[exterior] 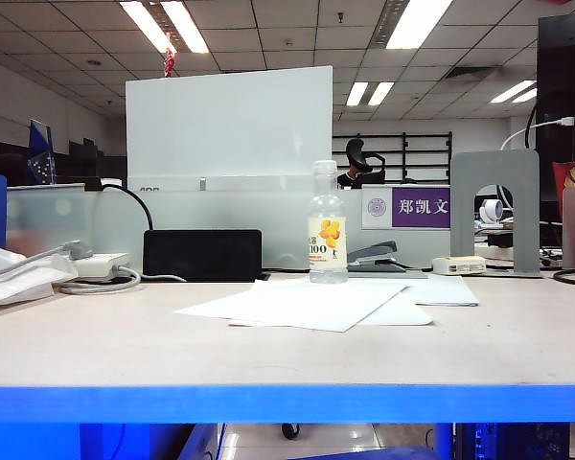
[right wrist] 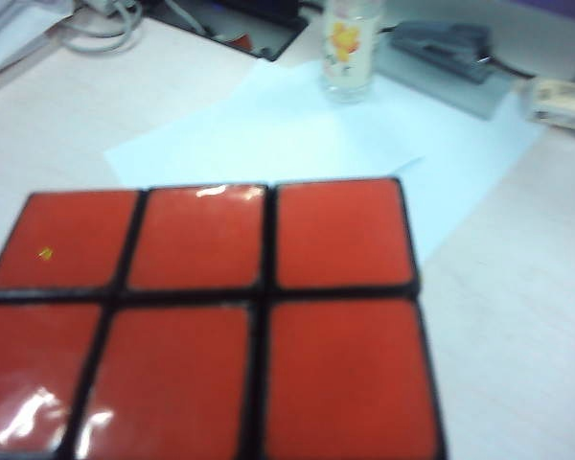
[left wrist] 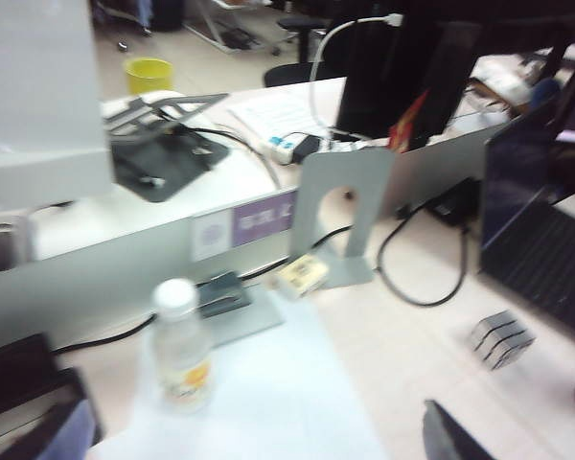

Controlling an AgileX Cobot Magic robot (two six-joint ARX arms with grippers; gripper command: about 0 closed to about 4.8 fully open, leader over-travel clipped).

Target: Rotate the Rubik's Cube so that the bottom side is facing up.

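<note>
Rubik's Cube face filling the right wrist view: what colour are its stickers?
Red stickers in a black frame on the Rubik's Cube, seen best in the right wrist view.

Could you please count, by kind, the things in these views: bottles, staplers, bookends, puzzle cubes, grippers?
drink bottle: 1
stapler: 1
bookend: 1
Rubik's Cube: 1
left gripper, open above the table: 1
right gripper, out of view: 0
Total: 5
</note>
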